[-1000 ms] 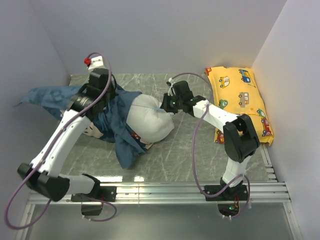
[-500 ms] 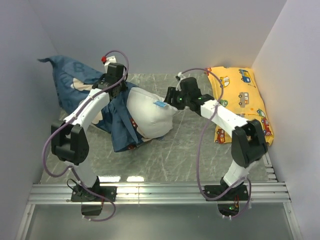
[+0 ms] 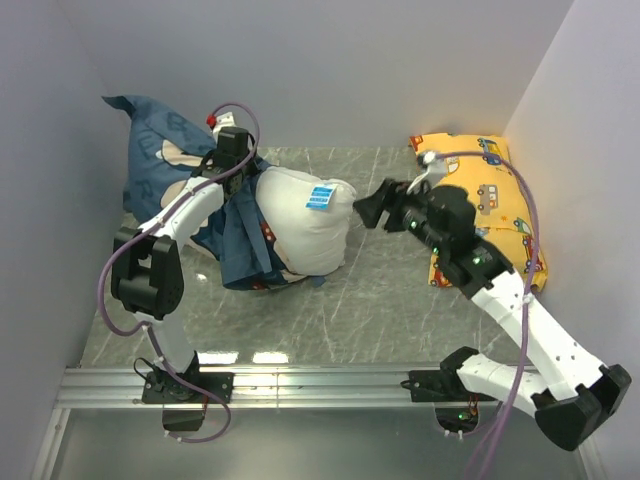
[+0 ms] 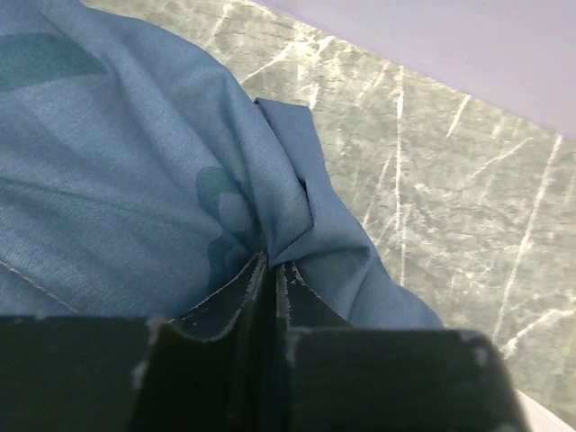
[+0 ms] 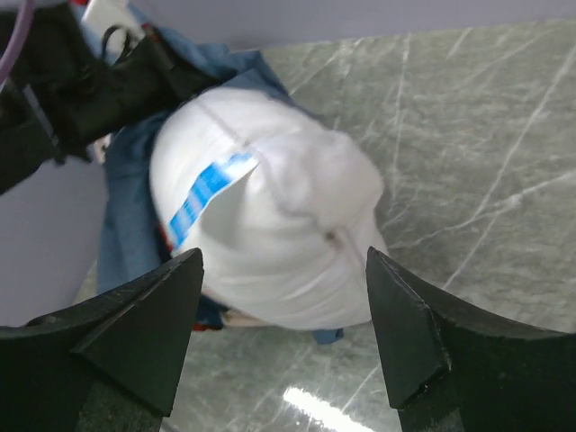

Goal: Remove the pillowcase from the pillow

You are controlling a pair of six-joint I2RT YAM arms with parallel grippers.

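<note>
The white pillow [image 3: 300,225] lies mid-table, its right end bare and showing a blue label [image 3: 320,197]. The dark blue pillowcase [image 3: 160,155] still wraps its left end and rises in a flap against the left wall. My left gripper [image 3: 238,180] sits at the pillow's upper left. In the left wrist view its jaws stand almost together, with a fold of the pillowcase [image 4: 135,180] pinched at the left gripper's [image 4: 272,261] tips. My right gripper [image 3: 368,208] hangs open just right of the pillow without touching it. The pillow [image 5: 270,216] lies ahead of the open right gripper [image 5: 283,261].
A yellow vehicle-print pillow [image 3: 485,200] lies along the right wall, behind the right arm. Grey walls close in the table on the left, back and right. An aluminium rail [image 3: 320,380] runs along the near edge.
The left arm came down, with the pillowcase still in its gripper. The right gripper let go of the pillow's end, opened and drew back to the right.
</note>
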